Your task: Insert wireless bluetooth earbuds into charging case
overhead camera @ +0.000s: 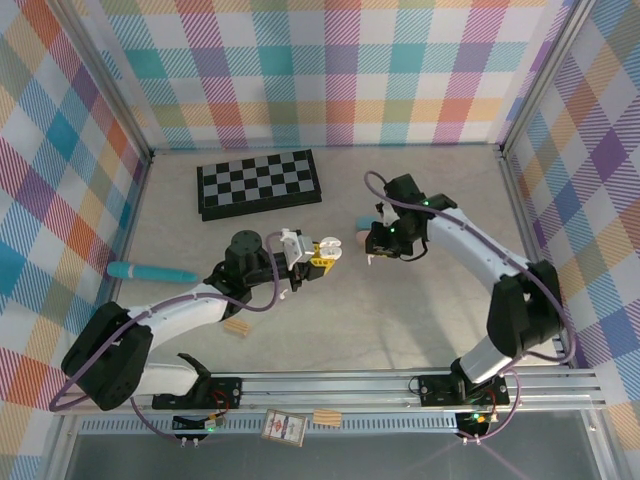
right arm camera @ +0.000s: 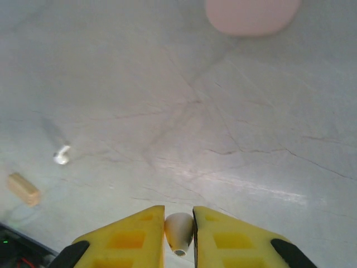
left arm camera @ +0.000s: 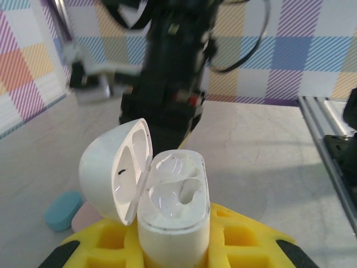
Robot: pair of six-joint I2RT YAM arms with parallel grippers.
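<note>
- In the left wrist view, the left gripper has its yellow fingers closed on the lower body of the white charging case. The case stands upright with its rounded lid swung open to the left (two glossy moulded wells face up).
- In the right wrist view, the right gripper is nearly closed and pinches a smooth white earbud between its yellow pads. The earbud's narrow end points toward the camera, and its sides are hidden by the fingers.
- That view also shows a loose earbud lying on the table, small and blurred, near a tan wooden block. Well apart from both, a pink case is cut off by the top edge.
- Below the open lid, a blue case lies just beside the pink one, both partly hidden.
- From above, the two grippers face each other mid-table, near but apart, in front of a folded chessboard.
- The table is matte, pale and veined like stone.
</note>
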